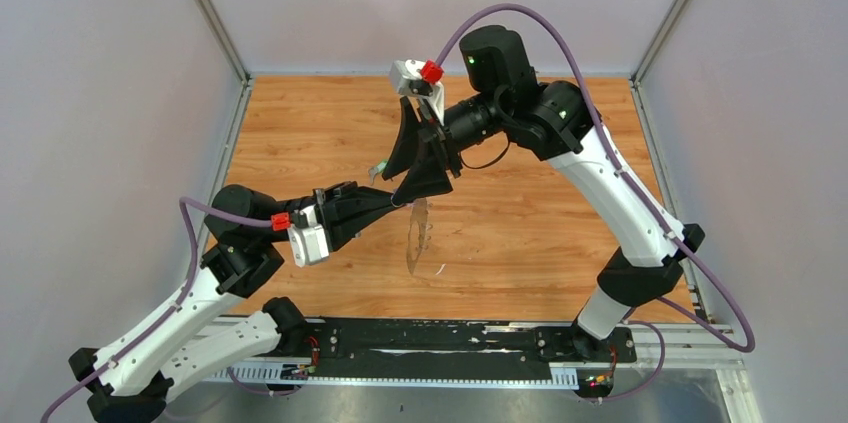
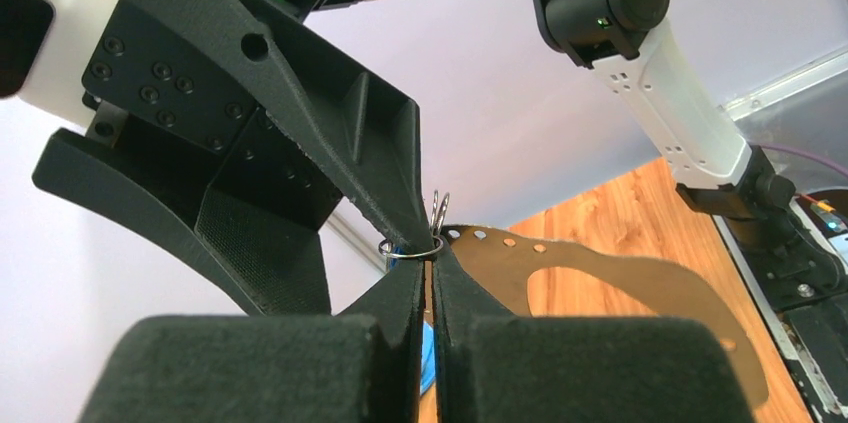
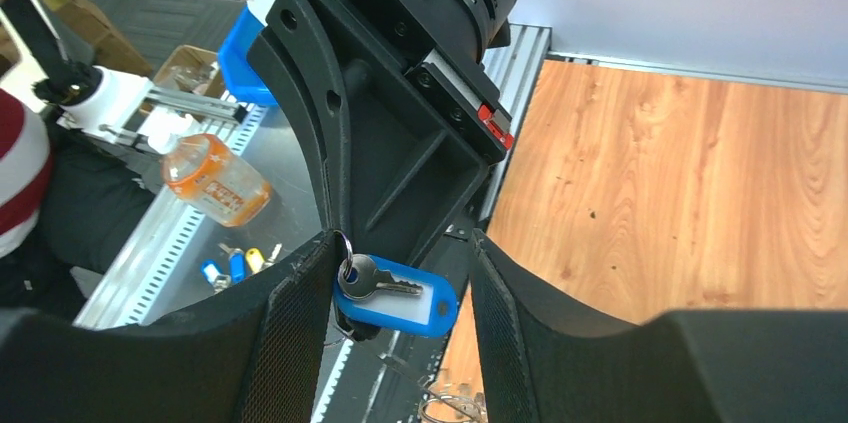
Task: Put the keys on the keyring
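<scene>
Left pincer [image 2: 432,263]: clenched, with the pads pressed almost flush. The tips nip one end of the keyring [image 2: 600,278].
Right pincer [image 3: 403,243]: released, with the fingers about half open and nothing gripped. In the left wrist view one fingertip meets the left tips right at the split ring [image 2: 410,248].
Keyring: a thin, flat grey metal band forming a big oval loop, with a row of small punched holes along one edge. Its shiny surface mirrors the wood. It hangs off the left tips in the air over the middle of the tabletop [image 1: 560,233].
Split ring: a small round loop of bright wire, sitting at the left fingertips just beside one right finger.
Key [image 3: 375,281]: a small silver metal key with a round head and a toothed blade. It dangles from the split ring in the gap between the right fingers and lies against the blue tag [image 3: 410,308].
Blue tag: glossy plastic, a rounded rectangle with a white insert.
Finger pads: black with a coarse woven texture, on matte ribbed printed plastic fingers.
Tabletop: orange-brown wood-grain laminate, smooth.
Bottle [image 3: 215,178]: clear plastic with an orange label, standing on the grey metal bench off the tabletop.
</scene>
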`<action>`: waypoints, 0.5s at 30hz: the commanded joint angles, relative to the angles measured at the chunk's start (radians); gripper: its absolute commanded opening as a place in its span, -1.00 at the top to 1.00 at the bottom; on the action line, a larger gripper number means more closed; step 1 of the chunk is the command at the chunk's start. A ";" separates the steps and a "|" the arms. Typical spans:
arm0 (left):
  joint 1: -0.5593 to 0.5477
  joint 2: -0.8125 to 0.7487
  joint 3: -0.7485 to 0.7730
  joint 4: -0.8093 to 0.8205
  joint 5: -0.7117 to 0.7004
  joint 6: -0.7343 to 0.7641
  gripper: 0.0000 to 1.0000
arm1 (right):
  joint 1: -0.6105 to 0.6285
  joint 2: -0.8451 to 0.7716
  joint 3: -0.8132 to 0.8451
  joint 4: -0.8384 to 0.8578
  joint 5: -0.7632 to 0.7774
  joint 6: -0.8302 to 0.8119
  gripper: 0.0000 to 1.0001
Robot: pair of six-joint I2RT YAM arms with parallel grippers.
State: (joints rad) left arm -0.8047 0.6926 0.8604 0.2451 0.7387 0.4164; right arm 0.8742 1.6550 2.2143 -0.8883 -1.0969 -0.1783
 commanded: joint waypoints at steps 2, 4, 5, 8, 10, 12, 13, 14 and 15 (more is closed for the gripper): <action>-0.025 0.003 0.052 0.177 -0.023 0.029 1.00 | -0.020 0.054 -0.028 0.033 0.013 0.064 -0.04; -0.025 0.003 0.054 0.178 -0.025 0.032 1.00 | -0.025 0.052 -0.031 0.051 -0.009 0.083 0.00; -0.026 0.003 0.055 0.179 -0.026 0.034 1.00 | -0.027 0.053 -0.031 0.059 -0.024 0.094 0.02; -0.027 0.000 0.055 0.181 -0.030 0.036 1.00 | -0.034 0.057 -0.035 0.070 -0.054 0.119 0.11; -0.027 -0.003 0.053 0.181 -0.029 0.034 1.00 | -0.042 0.057 -0.048 0.100 -0.092 0.152 0.14; -0.027 -0.008 0.051 0.183 -0.023 0.026 1.00 | -0.047 0.055 -0.069 0.153 -0.124 0.219 0.17; -0.027 -0.009 0.049 0.183 -0.017 0.026 1.00 | -0.048 0.054 -0.080 0.183 -0.139 0.247 0.18; -0.027 -0.012 0.047 0.183 -0.009 0.026 1.00 | -0.049 0.055 -0.086 0.210 -0.151 0.274 0.18; -0.027 -0.013 0.045 0.183 -0.005 0.026 1.00 | -0.048 0.056 -0.092 0.229 -0.164 0.295 0.19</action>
State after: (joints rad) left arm -0.8146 0.6945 0.8623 0.2932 0.7280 0.4232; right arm 0.8410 1.6688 2.1670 -0.7639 -1.2568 0.0093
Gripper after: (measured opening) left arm 0.003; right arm 0.415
